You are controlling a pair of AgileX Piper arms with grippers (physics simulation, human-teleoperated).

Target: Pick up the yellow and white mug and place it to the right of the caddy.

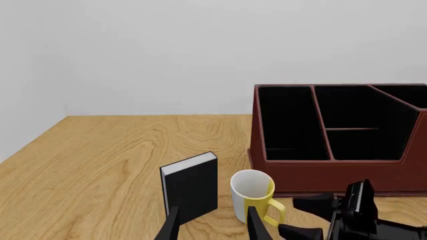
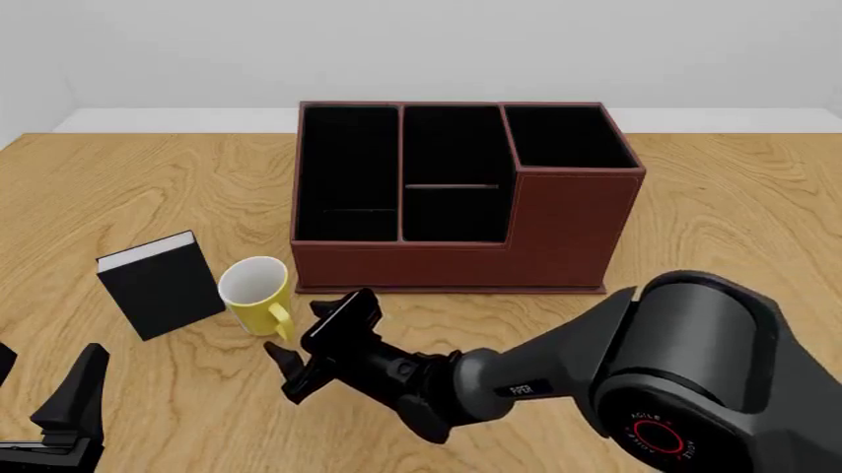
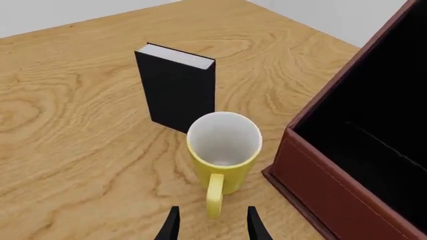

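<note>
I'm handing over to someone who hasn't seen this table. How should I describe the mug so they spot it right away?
Find the large reddish-brown caddy in the middle of the wooden table. By its front left corner stands the yellow and white mug, upright, between the caddy and a small black book. It is the only round thing there: yellow outside, white inside, its loop handle towards the right gripper.

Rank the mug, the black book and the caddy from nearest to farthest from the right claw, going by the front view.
1. Yellow and white mug, just beyond the right claw.
2. Black book, left of the mug.
3. Caddy, behind; close to the book's rank.
</note>
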